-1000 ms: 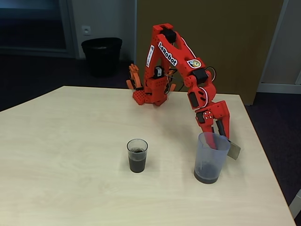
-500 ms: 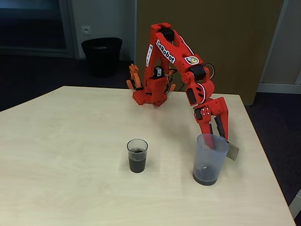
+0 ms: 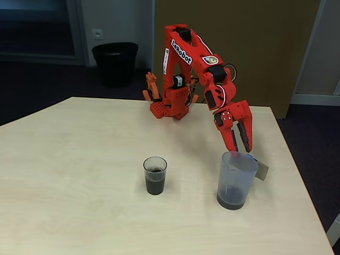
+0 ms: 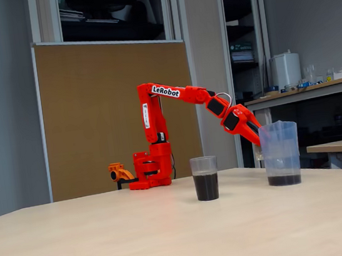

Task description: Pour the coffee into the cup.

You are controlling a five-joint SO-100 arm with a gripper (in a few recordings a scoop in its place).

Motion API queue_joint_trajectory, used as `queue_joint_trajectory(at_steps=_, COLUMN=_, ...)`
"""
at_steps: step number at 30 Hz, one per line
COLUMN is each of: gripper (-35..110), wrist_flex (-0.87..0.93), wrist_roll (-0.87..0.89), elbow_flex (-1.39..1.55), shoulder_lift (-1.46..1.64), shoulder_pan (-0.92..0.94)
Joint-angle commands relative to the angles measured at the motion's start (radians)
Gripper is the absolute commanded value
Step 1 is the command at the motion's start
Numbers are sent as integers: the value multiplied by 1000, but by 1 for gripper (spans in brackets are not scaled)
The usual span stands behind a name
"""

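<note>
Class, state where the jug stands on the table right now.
In both fixed views the jug stands upright on the table, right of the cup, directly below the red tool.

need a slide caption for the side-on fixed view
Red arm's gripper hangs beside the tall translucent jug, while the small clear plastic cup stands half full of dark coffee.

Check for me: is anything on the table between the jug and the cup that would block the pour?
Nothing visible does. The table is bare between the jug and the cup in both fixed views. The gripper is open, poised at the jug's rim beside its handle.
</note>
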Motion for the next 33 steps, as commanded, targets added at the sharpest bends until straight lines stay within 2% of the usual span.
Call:
queue_joint_trajectory(at_steps=1, gripper=10, wrist_flex=2, wrist_roll=9, elbow_flex=81, shoulder_lift=150, shoulder_pan=-2)
queue_joint_trajectory(at_steps=7, gripper=9, wrist_flex=5, wrist_roll=-9, elbow_flex=244, shoulder_lift=360, shoulder_pan=0)
queue_joint_trajectory(at_steps=11, gripper=7, wrist_flex=-15, wrist_roll=-121, elbow_flex=368, shoulder_lift=509, shoulder_pan=25)
queue_joint_trajectory(at_steps=16, gripper=0, wrist_flex=-103, wrist_roll=-477, elbow_flex=558, shoulder_lift=696, shoulder_pan=92)
queue_joint_trajectory(at_steps=26, gripper=0, wrist_flex=-43, wrist_roll=-1226, elbow_flex=908, shoulder_lift=976, shoulder_pan=210)
queue_joint_trajectory(at_steps=29, gripper=0, wrist_flex=40, wrist_roll=-1379, elbow_flex=917, shoulder_lift=997, shoulder_pan=275)
queue_joint_trajectory(at_steps=33, gripper=0, wrist_flex=123, wrist_roll=-1463, elbow_flex=930, shoulder_lift=1003, shoulder_pan=391)
